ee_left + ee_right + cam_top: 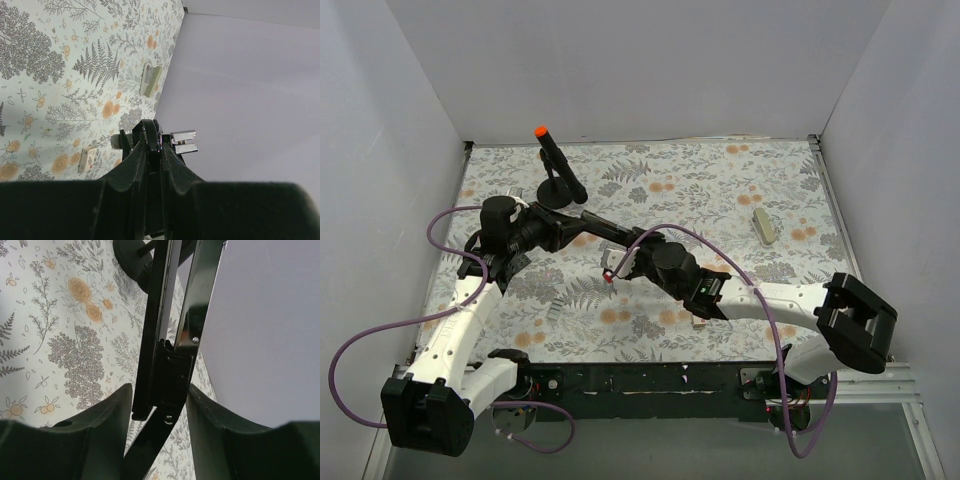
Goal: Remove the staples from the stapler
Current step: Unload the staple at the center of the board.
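Above the patterned table, left of centre, the stapler is held in the air, its two arms splayed. Left gripper is clamped tight on one end. Right gripper is closing on the hinged end from both sides.

Right wrist view: the stapler runs out of frame at 12 o'clock. The stand base is also cropped there.

Left wrist view: the left fingers mask most of the stapler body.

Channel contents: not discernible.

Pale object at 2 o'clock on the desk: too small to identify.
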Motion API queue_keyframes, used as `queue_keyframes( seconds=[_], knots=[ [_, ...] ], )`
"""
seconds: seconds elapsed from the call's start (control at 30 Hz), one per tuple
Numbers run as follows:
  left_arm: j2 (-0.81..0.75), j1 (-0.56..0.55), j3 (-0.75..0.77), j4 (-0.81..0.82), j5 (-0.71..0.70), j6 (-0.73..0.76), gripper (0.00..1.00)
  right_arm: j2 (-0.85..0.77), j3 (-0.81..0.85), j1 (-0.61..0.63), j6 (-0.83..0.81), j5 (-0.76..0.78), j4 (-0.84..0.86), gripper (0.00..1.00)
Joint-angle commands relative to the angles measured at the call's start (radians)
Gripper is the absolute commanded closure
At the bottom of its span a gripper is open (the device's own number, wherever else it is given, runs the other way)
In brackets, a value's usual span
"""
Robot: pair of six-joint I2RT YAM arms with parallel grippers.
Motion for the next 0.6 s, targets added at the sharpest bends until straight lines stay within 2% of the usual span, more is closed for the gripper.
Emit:
queue_keyframes(
  seconds=[0.0, 0.03, 0.07, 0.13, 0.17, 0.23, 0.33, 0.37, 0.47, 0.57],
  knots=[
    [-0.045, -0.001, 0.034, 0.039, 0.056, -0.038, 1.0, 0.009, 0.032, 0.008, 0.021, 0.005, 0.089, 0.5],
    [-0.046, -0.001, 0.029, 0.057, 0.064, -0.037, 1.0, 0.007, 0.027, 0.01, 0.029, 0.005, 0.097, 0.54],
    [-0.046, 0.0, 0.026, 0.064, 0.07, -0.034, 1.0, 0.004, 0.021, 0.01, 0.035, 0.007, 0.106, 0.64],
    [-0.054, -0.001, 0.023, 0.068, 0.063, -0.014, 1.0, -0.003, 0.003, 0.011, 0.053, 0.002, 0.124, 0.76],
    [-0.059, -0.001, 0.021, 0.068, 0.06, 0.006, 1.0, -0.005, -0.006, 0.01, 0.055, -0.002, 0.13, 0.88],
    [-0.066, -0.001, 0.023, 0.061, 0.046, 0.027, 1.0, -0.012, -0.022, 0.011, 0.056, 0.005, 0.147, 0.96],
    [-0.068, -0.001, 0.021, 0.059, 0.041, 0.063, 0.88, -0.012, -0.04, 0.01, 0.068, 0.037, 0.16, 0.99],
    [-0.066, -0.001, 0.023, 0.058, 0.041, 0.07, 0.76, -0.012, -0.046, 0.01, 0.07, 0.048, 0.157, 0.99],
    [-0.059, -0.001, 0.037, 0.053, 0.043, 0.104, 0.58, -0.005, -0.042, 0.008, 0.085, 0.066, 0.129, 0.99],
    [-0.057, -0.001, 0.046, 0.05, 0.046, 0.121, 0.54, 0.001, -0.042, 0.003, 0.118, 0.094, 0.121, 0.99]
  ],
)
